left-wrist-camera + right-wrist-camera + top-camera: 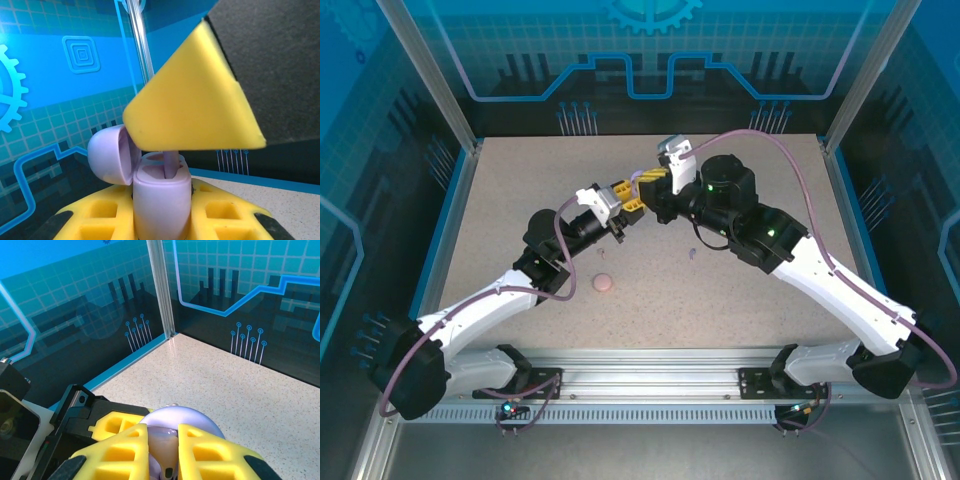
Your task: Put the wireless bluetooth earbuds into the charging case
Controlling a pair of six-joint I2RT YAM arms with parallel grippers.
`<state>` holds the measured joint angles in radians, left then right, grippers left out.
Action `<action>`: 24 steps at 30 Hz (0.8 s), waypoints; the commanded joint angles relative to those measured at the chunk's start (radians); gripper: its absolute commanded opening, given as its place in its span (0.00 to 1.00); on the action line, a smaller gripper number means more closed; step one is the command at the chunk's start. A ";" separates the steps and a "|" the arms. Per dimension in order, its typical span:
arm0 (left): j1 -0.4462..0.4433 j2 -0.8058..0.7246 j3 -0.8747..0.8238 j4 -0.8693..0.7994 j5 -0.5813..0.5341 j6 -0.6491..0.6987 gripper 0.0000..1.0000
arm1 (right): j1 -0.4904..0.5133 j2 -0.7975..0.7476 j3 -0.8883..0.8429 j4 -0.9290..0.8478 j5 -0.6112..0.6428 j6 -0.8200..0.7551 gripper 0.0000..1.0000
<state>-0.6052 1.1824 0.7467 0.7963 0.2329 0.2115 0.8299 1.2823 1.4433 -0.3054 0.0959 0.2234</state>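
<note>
Purple earbud (170, 164) at the left wrist: stem down inside the mouth of the open purple case (160, 205), head hidden under a broad yellow finger (195, 105) from the other arm. Lid (107, 155) swung back to the left. Case body clamped upright by the left tool (161, 225).

At the right wrist: right tool (164, 436) part open around the bud, domed lid just behind, speckled counter (235, 385) and a clear corner post (160, 290) beyond.

From above: both tools meeting over mid-counter, well apart from a round pink case (604, 284) and a small purplish piece (690, 252), too small to name. Blue circuit-print panels (650, 40) all round.

Likely step: seating this bud. Next move, by the look of it: straight press along the socket, case held firm, then letting go.
</note>
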 commanded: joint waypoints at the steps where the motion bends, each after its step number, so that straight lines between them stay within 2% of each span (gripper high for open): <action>1: -0.010 -0.015 0.052 0.030 0.014 -0.008 0.00 | 0.002 0.014 0.000 -0.042 -0.088 -0.043 0.17; 5: -0.011 -0.009 0.053 0.028 0.010 -0.016 0.00 | 0.002 0.005 -0.016 -0.051 -0.081 -0.050 0.20; 8: -0.010 -0.002 0.051 0.028 0.009 -0.024 0.00 | 0.000 0.008 -0.005 -0.056 -0.062 -0.035 0.31; 13: -0.010 0.011 0.039 0.027 0.005 -0.035 0.00 | -0.008 0.024 0.075 -0.073 -0.043 0.012 0.56; 18: -0.010 0.031 0.007 0.053 -0.010 -0.058 0.00 | -0.009 0.049 0.184 -0.096 -0.050 0.056 0.76; 24: -0.012 0.036 -0.018 0.076 -0.024 -0.090 0.00 | -0.040 0.016 0.238 -0.117 0.018 0.144 0.83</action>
<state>-0.6090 1.2144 0.7448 0.8280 0.2070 0.1524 0.8139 1.3331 1.6436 -0.4271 0.0612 0.2996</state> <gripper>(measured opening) 0.221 0.817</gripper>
